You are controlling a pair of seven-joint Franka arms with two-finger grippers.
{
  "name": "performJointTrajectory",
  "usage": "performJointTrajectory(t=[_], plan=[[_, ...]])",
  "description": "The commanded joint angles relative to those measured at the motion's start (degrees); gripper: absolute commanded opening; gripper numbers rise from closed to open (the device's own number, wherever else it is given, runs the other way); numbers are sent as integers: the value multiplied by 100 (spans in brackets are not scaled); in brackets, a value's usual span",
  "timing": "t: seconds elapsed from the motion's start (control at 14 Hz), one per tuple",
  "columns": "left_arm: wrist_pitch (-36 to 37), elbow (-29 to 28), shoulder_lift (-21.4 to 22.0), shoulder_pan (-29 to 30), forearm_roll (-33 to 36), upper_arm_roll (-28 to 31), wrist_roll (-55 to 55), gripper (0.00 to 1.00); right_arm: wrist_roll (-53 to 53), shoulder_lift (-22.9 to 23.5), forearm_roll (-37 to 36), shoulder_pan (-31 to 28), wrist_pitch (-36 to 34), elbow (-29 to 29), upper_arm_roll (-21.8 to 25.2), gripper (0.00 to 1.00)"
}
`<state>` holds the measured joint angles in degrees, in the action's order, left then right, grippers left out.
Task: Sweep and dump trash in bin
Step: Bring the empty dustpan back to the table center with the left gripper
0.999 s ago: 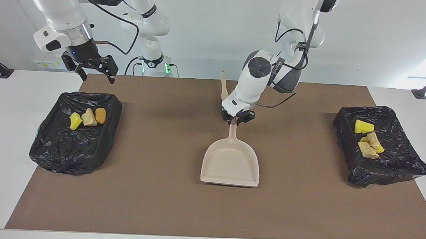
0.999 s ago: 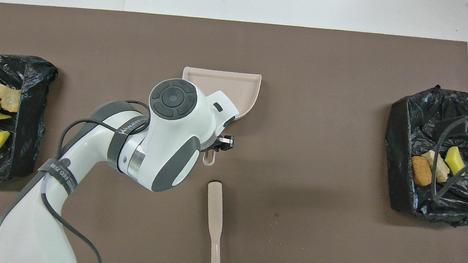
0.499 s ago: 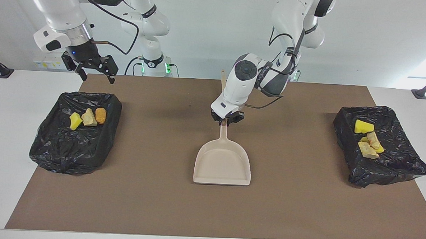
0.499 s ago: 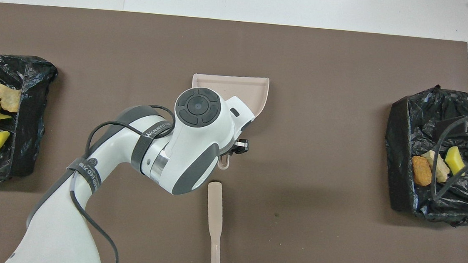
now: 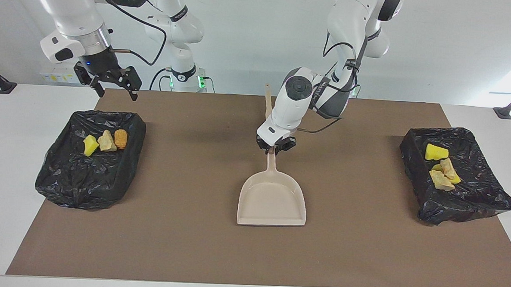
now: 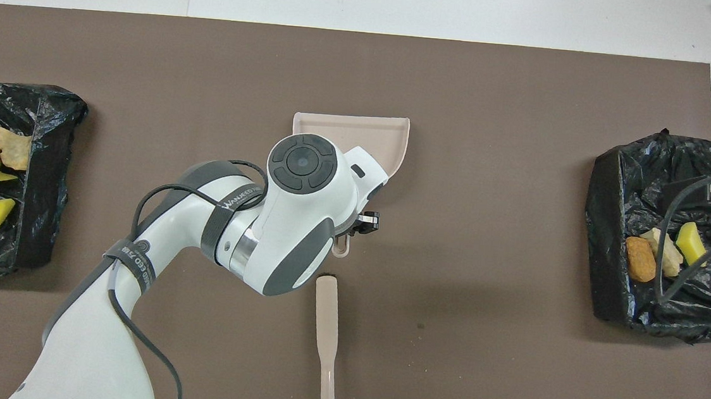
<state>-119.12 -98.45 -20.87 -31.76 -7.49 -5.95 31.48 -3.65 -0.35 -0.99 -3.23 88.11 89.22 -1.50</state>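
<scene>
A pale pink dustpan (image 5: 272,200) lies on the brown mat (image 5: 363,251) at the table's middle, its mouth pointing away from the robots. My left gripper (image 5: 275,148) is shut on the dustpan's handle (image 5: 271,162); from overhead the arm hides most of the dustpan (image 6: 361,131). The trash sits in two black-lined bins. The bin (image 5: 76,191) at the right arm's end holds a yellow sponge piece (image 5: 90,145), a pale chunk (image 5: 107,141) and an orange lump (image 5: 120,138). The bin (image 5: 464,208) at the left arm's end holds a yellow sponge piece (image 5: 436,152) and pale chunks (image 5: 444,176). My right gripper (image 5: 111,84) hangs open above its bin.
A pale brush handle (image 6: 326,330) lies on the mat nearer to the robots than the dustpan, almost in line with its handle. The mat covers most of the white table (image 5: 4,158). The right arm's cables (image 6: 697,207) cross over its bin.
The left arm carried the dustpan a little toward the right arm's end of the table, then eased it back slightly. The right arm has not moved.
</scene>
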Motion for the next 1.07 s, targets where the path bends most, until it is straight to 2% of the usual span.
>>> performJointTrajectory(t=[0.0,0.14,0.36,0.57,0.64,0.71,0.78,0.86,0.93,1.0], plan=[[2,-52,22,29,2,-12,-1,26,-83,-53,90,-20,-75,8,0,100],[11,-52,22,38,2,-12,8,33,-83,-53,90,-20,-75,8,0,100],[11,-52,22,38,2,-3,8,38,-83,-53,90,-20,-75,8,0,100],[11,-25,74,125,2,50,-10,50,-83,-53,90,-20,-75,8,-8,100],[20,-17,101,230,2,50,-10,58,-83,-53,90,-20,-75,8,-8,100],[11,-8,118,327,2,50,-10,71,-83,-53,90,-20,-75,8,-8,100],[20,10,153,415,10,50,-19,77,-83,-53,90,-20,-75,8,-8,100],[38,19,188,477,10,59,-19,94,-83,-53,90,-20,-75,8,-8,100],[38,19,241,547,71,59,-27,100,-83,-53,90,-20,-75,8,-8,100],[38,19,285,661,246,59,-88,100,-83,-53,90,-20,-75,8,-8,100]])
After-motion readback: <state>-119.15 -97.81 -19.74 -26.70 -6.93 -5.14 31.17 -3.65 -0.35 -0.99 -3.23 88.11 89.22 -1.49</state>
